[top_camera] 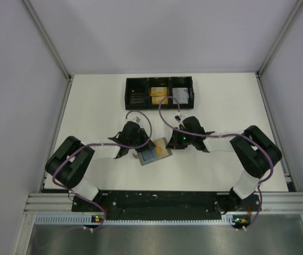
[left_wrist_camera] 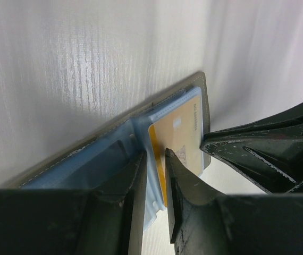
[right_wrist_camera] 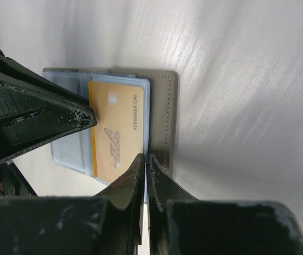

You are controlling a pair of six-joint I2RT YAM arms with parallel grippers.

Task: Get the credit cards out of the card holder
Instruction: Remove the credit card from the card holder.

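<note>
The grey card holder (top_camera: pixel 147 156) lies open on the white table between the two arms, light blue inside. A gold credit card (top_camera: pixel 163 149) marked VIP (right_wrist_camera: pixel 114 133) sits in its right-hand sleeve. My left gripper (left_wrist_camera: pixel 154 156) is part open across the holder's blue middle fold (left_wrist_camera: pixel 141 133), with the gold card's edge (left_wrist_camera: pixel 159 170) also between its fingers. My right gripper (right_wrist_camera: pixel 146 158) is shut on the blue sleeve's outer edge, beside the grey cover (right_wrist_camera: pixel 165 117). Whether the card itself is in that pinch I cannot tell. The right gripper's finger (left_wrist_camera: pixel 247 149) shows in the left wrist view.
A black three-compartment tray (top_camera: pixel 159 79) stands at the back of the table, with a gold item (top_camera: pixel 158 94) in its middle bay and a pale one (top_camera: pixel 181 94) in the right bay. Walls enclose the table on three sides.
</note>
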